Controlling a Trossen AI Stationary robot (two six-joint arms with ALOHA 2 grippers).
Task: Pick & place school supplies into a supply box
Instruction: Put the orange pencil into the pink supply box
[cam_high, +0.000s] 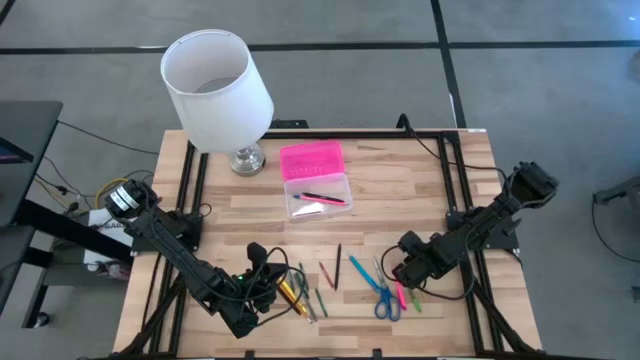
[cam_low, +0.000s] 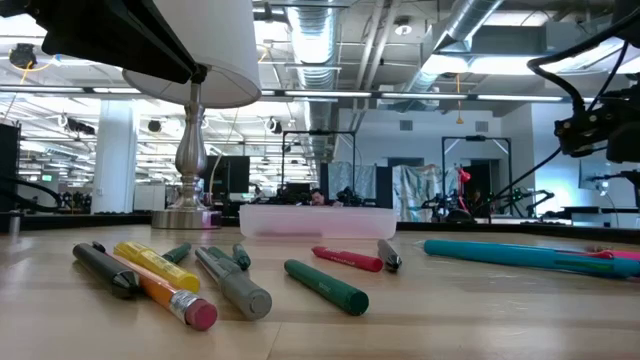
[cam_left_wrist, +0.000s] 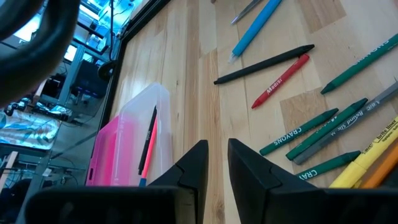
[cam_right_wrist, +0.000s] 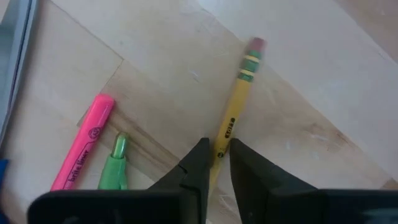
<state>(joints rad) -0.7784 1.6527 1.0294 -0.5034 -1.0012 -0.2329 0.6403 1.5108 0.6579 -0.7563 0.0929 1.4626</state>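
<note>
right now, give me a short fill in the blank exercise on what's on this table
1. The clear plastic supply box has a hinged lid coloured ____.
2. Between the right end effector fingers lies a yellow ____ with a pink eraser.
3. The white-shaded lamp stands on a ____ metal base.
4. The small scissors have handles coloured ____.

Missing words: pink; pencil; silver; blue

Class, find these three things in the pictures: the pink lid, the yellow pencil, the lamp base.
pink lid (cam_high: 311, 159), high view, centre of the lid.
yellow pencil (cam_right_wrist: 235, 106), right wrist view, mid-shaft.
lamp base (cam_high: 246, 160), high view, metal foot.
</note>
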